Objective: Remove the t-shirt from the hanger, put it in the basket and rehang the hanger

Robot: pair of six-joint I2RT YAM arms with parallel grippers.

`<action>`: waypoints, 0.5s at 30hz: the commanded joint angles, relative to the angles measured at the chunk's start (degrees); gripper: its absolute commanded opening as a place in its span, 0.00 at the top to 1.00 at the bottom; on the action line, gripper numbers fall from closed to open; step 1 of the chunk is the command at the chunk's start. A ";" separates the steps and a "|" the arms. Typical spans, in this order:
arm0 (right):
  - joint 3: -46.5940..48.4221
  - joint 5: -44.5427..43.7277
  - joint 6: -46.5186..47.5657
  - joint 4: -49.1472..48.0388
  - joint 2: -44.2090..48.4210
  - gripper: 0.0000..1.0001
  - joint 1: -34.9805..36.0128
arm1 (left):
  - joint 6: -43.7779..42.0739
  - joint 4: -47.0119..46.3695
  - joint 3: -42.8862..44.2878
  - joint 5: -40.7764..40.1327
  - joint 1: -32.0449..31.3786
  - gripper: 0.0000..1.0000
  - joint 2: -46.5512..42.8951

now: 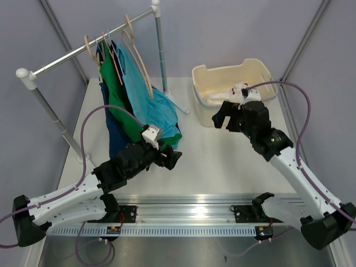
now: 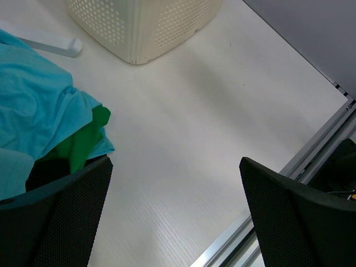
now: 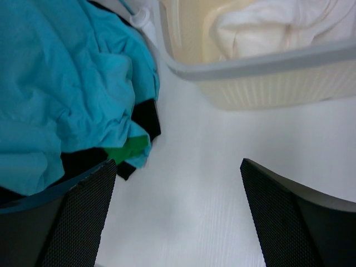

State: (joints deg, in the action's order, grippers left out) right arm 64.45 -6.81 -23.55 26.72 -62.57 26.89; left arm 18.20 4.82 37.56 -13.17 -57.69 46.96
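The white t-shirt [image 1: 240, 91] lies bunched inside the cream basket [image 1: 207, 75] at the back right; it also shows in the right wrist view [image 3: 261, 26]. Some red print shows. A pale wood hanger [image 1: 138, 54] hangs bare on the rail [image 1: 72, 53], next to the teal shirt [image 1: 149, 103]. My left gripper [image 1: 173, 158] is open and empty over the table beside the hanging shirts' hems; in its wrist view [image 2: 175, 189] only table lies between the fingers. My right gripper [image 1: 222, 118] is open and empty just in front of the basket, also over bare table [image 3: 178, 183].
Teal, green [image 1: 123, 94] and dark blue [image 1: 114, 133] shirts hang from the rail and drape onto the table. A second wood hanger [image 1: 89, 47] and a thin pink hanger [image 1: 115, 58] hang there too. The rack's post [image 1: 161, 50] and foot [image 1: 179, 103] stand left of the basket.
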 commanded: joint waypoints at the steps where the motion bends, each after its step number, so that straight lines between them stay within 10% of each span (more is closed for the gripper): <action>1: -7.72 6.36 -4.04 -4.82 6.91 0.00 0.44 | -0.71 -3.50 0.14 1.57 -0.14 0.01 -2.04; 15: -21.38 5.59 -5.10 -10.63 18.71 0.01 0.44 | -1.15 -2.89 -0.30 -0.28 -0.14 0.01 -3.45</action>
State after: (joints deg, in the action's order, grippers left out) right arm 43.29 -0.47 -27.83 20.23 -45.21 27.00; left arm 17.78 4.40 37.45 -12.93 -57.69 44.05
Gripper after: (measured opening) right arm 0.993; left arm 0.987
